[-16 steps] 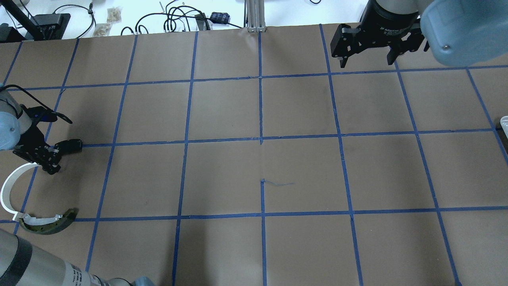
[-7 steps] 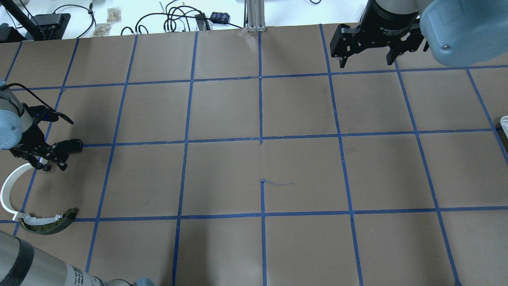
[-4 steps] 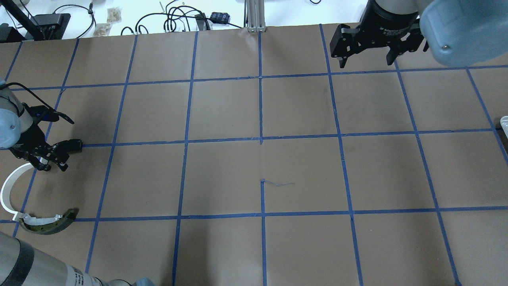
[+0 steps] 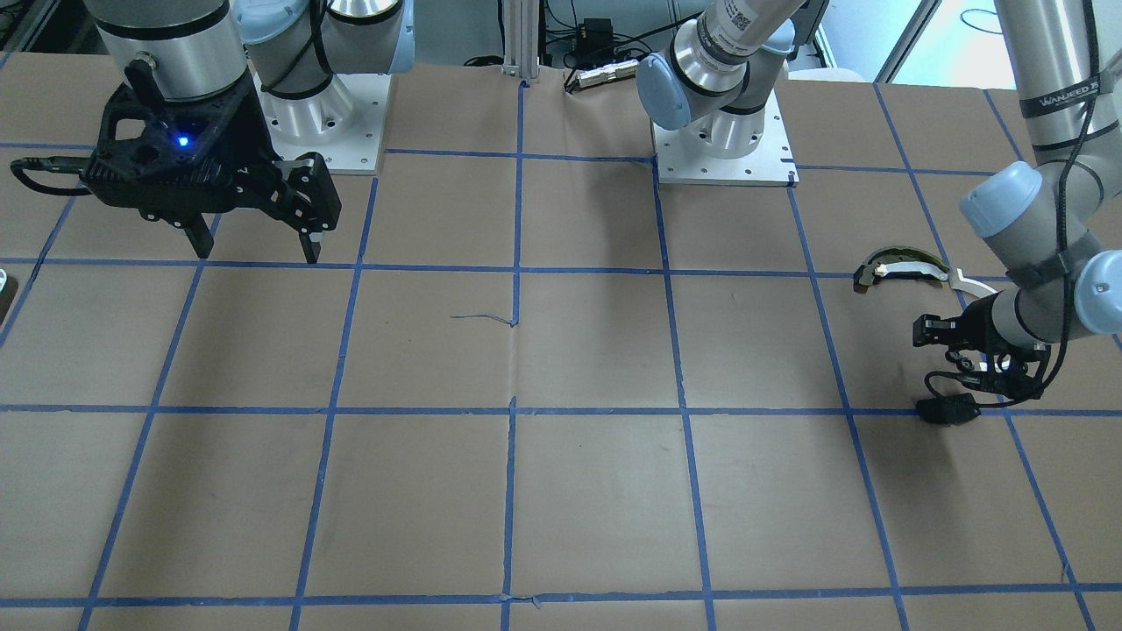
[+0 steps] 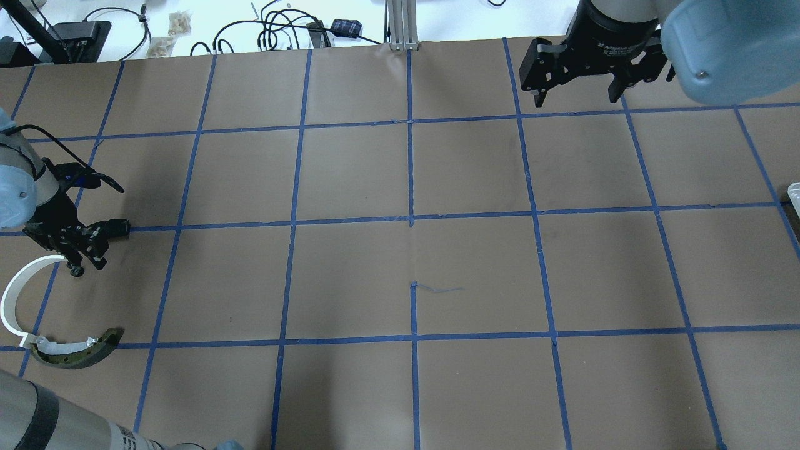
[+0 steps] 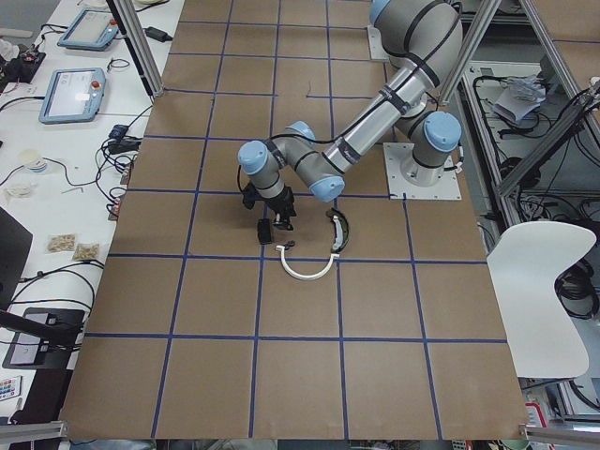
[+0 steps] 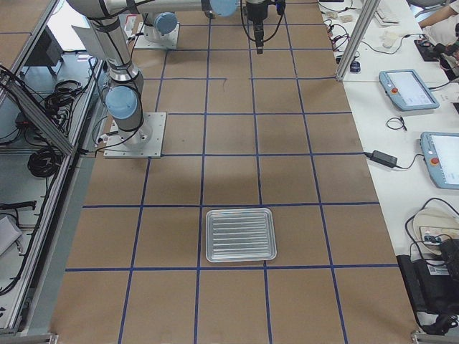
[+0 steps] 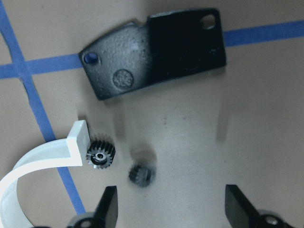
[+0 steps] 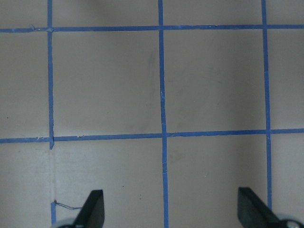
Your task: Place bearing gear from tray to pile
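Evidently the drop-off at the pile was the step in hand: the left tool hung low over the tabletop with its fingers spread wide and nothing between them. Below it lay two small toothed gears. One bearing gear was sharp in the wrist view and touched the squared end of the white half-ring arc. The other gear sat just beside it, smeared in the picture, so it may not have settled; I could not tell which of the two was the one being delivered. The flat black plate lay near them across a blue tape line, and the olive curved piece lay at the arc's other end. The tray sat well apart, toward the robot's right, and looked bare. The right tool hovered released over empty grid squares. To finish cleanly, the left tool would best rise straight up with its fingers apart, since any sideways drift risked nudging the gears or the arc.
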Controlling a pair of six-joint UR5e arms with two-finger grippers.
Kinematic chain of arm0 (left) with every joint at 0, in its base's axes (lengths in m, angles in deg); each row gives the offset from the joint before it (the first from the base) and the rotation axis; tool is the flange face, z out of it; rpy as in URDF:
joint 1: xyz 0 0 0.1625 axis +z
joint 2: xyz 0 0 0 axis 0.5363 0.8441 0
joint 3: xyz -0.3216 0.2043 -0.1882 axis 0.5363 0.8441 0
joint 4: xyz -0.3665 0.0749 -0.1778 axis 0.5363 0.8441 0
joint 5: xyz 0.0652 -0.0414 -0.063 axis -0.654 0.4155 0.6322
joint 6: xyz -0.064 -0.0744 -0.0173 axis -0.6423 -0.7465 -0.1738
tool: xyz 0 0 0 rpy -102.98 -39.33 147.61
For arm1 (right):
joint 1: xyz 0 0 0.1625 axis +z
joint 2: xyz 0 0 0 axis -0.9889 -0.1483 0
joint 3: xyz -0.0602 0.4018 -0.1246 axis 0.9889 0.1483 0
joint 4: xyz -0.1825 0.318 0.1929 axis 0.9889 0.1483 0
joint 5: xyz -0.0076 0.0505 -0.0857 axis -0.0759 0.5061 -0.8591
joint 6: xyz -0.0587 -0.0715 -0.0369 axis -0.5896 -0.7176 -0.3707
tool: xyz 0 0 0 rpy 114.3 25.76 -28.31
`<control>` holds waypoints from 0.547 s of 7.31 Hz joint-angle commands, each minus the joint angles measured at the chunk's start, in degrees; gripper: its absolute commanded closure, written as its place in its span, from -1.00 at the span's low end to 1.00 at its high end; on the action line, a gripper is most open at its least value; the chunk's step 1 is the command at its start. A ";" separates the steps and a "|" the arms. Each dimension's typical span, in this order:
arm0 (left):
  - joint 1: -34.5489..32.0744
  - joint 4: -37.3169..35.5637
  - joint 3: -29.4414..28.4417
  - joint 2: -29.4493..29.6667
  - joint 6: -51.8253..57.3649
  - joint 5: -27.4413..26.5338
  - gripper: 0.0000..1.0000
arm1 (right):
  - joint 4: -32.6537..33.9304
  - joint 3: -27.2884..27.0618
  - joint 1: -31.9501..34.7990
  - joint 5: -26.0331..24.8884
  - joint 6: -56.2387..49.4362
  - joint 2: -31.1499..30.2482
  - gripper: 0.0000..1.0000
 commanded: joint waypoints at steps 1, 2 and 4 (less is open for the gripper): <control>-1.37 2.87 -1.02 -1.86 -0.10 -0.14 -0.52 | 0.00 0.00 0.09 -0.09 0.00 -0.09 -1.00; -2.07 3.41 -2.51 -3.53 -0.36 0.55 -0.70 | 0.00 0.00 0.09 -0.09 0.00 -0.09 -1.00; -10.73 7.08 -6.81 -6.69 -10.04 1.00 -1.00 | -0.09 0.00 0.09 -0.09 0.00 -0.09 -1.00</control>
